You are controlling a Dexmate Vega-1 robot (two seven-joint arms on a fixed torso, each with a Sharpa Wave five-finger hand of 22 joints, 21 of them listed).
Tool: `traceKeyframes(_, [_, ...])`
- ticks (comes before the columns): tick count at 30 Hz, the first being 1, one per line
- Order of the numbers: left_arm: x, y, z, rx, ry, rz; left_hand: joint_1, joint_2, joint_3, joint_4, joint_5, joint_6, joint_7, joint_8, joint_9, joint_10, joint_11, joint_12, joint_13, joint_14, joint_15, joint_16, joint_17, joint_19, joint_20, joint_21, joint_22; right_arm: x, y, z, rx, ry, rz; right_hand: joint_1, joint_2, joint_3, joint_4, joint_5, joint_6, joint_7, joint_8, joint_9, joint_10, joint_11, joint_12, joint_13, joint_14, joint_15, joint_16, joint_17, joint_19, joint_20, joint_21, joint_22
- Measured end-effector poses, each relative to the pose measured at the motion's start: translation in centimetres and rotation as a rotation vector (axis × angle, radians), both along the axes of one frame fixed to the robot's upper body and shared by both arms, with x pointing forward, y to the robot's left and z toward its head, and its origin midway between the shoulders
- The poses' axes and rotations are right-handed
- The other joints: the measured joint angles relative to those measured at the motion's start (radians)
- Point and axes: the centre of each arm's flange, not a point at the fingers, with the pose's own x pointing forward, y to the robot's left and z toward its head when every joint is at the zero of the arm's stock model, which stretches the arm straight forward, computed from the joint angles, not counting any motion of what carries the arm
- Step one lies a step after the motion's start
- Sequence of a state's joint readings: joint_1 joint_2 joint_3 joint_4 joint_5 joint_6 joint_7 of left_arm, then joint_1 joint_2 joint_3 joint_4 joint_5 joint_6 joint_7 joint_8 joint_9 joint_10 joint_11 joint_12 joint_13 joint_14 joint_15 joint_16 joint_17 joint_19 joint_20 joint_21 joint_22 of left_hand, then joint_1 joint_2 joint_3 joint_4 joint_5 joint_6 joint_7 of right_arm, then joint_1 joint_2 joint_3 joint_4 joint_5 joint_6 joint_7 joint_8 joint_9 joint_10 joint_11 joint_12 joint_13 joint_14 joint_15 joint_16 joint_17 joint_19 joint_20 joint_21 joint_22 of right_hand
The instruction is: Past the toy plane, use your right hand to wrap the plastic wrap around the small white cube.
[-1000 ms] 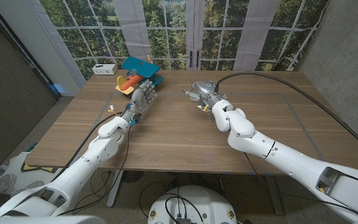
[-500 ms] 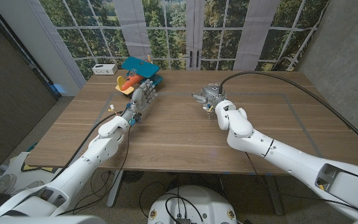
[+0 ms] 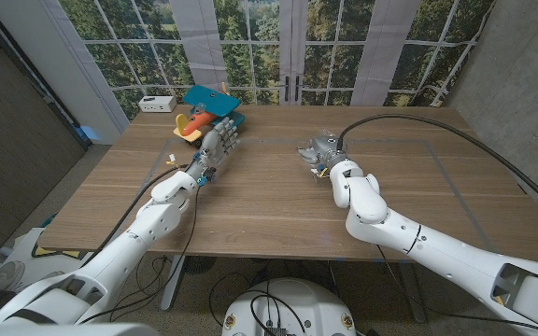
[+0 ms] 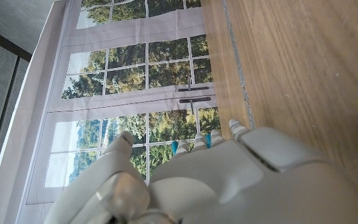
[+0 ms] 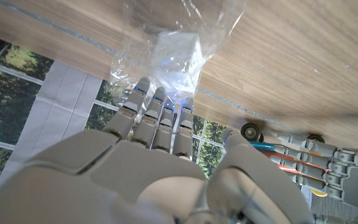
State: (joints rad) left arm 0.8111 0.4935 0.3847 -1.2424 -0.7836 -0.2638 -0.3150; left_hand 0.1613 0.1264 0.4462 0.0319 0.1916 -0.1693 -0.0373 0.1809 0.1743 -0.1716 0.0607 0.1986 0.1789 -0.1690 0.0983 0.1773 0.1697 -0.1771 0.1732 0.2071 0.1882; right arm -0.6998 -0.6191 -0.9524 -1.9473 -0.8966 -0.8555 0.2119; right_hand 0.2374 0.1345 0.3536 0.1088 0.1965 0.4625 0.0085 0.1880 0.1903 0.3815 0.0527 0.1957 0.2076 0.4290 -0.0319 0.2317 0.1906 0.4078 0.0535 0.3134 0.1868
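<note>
one wrapped small white cube [image 5: 178, 55] at right hand [image 5: 157, 124] fingertips

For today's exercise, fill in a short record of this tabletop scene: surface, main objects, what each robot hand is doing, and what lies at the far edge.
Surface: wooden table
Main object: small white cube lying in crinkled clear plastic wrap
Right hand: fingertips touching the wrap at the cube; firm grasp cannot be told
Left hand: holds nothing, fingers apart, beside the toy
Far edge: teal and orange toy plane; small white box
</note>
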Motion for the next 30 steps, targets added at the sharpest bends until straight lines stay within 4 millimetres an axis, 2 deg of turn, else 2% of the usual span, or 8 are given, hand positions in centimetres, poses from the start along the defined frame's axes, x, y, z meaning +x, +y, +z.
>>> traceKeyframes(3, [0.0,-0.1,0.0,0.002,0.0,-0.001,0.0,0.0,0.0,0.0,0.0,0.0,0.0,0.0,0.0,0.0,0.0,0.0,0.0,0.0,0.0,0.0,0.0,0.0,0.0,0.0,0.0,0.1,0.0,-0.5,0.006,0.026,-0.003,0.0,0.0,0.0,0.0,0.0,0.004,0.038,0.0,-0.002,-0.005,0.03,0.0,-0.004,-0.011,0.02,-0.007,-0.001,-0.004,0.004,-0.008,-0.003])
traceKeyframes(6, [0.0,-0.2,0.1,0.003,-0.002,-0.001,0.0,0.0,0.0,0.0,0.0,0.0,0.0,0.0,0.0,0.0,0.0,0.0,0.0,0.0,0.0,0.0,0.0,0.0,0.0,0.0,0.0,0.5,0.0,-1.0,0.009,0.059,-0.014,-0.01,-0.01,-0.006,0.006,0.0,0.007,0.057,-0.001,-0.003,-0.007,0.043,0.0,-0.005,-0.012,0.031,-0.008,-0.003,-0.005,0.004,-0.012,-0.004])
traceKeyframes(9, [-0.1,-0.3,0.3,0.004,-0.005,-0.002,0.0,0.0,0.003,-0.003,0.0,0.0,0.0,0.0,0.0,0.0,0.0,0.0,0.0,0.0,0.0,0.0,0.0,0.0,0.0,0.0,0.0,0.9,-0.1,-1.4,0.014,0.1,-0.023,-0.015,-0.015,-0.006,0.006,0.0,0.0,0.064,-0.001,-0.003,-0.008,0.044,-0.003,-0.009,-0.022,0.041,-0.015,-0.002,-0.004,0.004,-0.013,-0.003])
traceKeyframes(16, [-0.3,-0.2,0.2,0.004,-0.003,0.003,0.005,0.005,0.004,-0.004,0.0,0.0,0.0,0.0,0.0,0.0,0.0,0.0,0.0,0.0,0.0,0.0,0.0,0.0,0.0,0.0,0.0,1.7,-0.1,-2.0,0.013,0.156,-0.037,-0.025,-0.012,-0.01,0.01,0.0,-0.001,0.064,-0.003,-0.003,-0.003,0.038,-0.004,-0.01,-0.028,0.039,-0.023,0.003,-0.006,0.006,-0.013,-0.001])
traceKeyframes(20, [-0.4,-0.2,0.1,0.004,-0.002,0.003,0.005,0.005,0.004,-0.004,0.0,0.0,0.0,0.0,0.0,0.0,0.0,0.0,0.0,0.0,0.0,0.0,0.0,0.0,0.0,0.0,0.0,1.8,-0.3,-2.1,0.019,0.166,-0.039,-0.025,-0.012,-0.01,0.01,0.0,0.009,0.053,0.001,-0.003,0.003,0.032,-0.004,-0.011,-0.032,0.039,-0.023,0.003,-0.01,0.01,-0.019,-0.001])
traceKeyframes(23, [-0.4,-0.2,0.1,0.004,-0.001,0.003,0.005,0.005,0.004,-0.004,0.0,0.0,0.0,0.0,0.0,0.0,0.0,0.0,0.0,0.0,0.0,0.0,0.0,0.0,0.0,0.0,0.0,1.5,-0.4,-2.1,0.029,0.159,-0.034,-0.025,-0.012,-0.008,0.008,0.0,0.009,0.024,0.005,-0.003,-0.009,0.018,-0.004,-0.01,-0.033,0.037,-0.027,0.0,-0.012,0.023,-0.024,-0.001])
traceKeyframes(27, [-0.4,-0.3,0.1,0.003,-0.001,0.001,0.005,0.005,0.004,-0.004,0.0,0.0,0.0,0.0,0.0,0.0,0.0,0.0,0.0,0.0,0.0,0.0,0.0,0.0,0.0,0.0,0.0,1.1,-0.6,-1.9,0.041,0.134,-0.037,-0.019,-0.018,0.007,-0.01,0.0,0.009,-0.012,0.012,0.001,-0.007,-0.002,-0.004,-0.008,-0.005,0.021,-0.022,-0.004,-0.001,0.047,-0.025,-0.001])
traceKeyframes(30, [-0.3,-0.3,0.0,0.004,0.0,-0.003,0.005,0.005,0.004,-0.004,0.0,0.0,0.0,0.0,0.0,0.0,0.0,0.0,0.0,0.0,0.0,0.0,0.0,0.003,0.002,0.0,0.0,0.3,-0.9,-1.5,0.052,0.104,-0.03,0.012,-0.024,0.012,-0.039,0.0,0.024,-0.039,0.018,0.008,-0.003,-0.012,-0.004,-0.008,0.008,0.015,-0.017,-0.003,0.014,0.062,-0.025,-0.001])
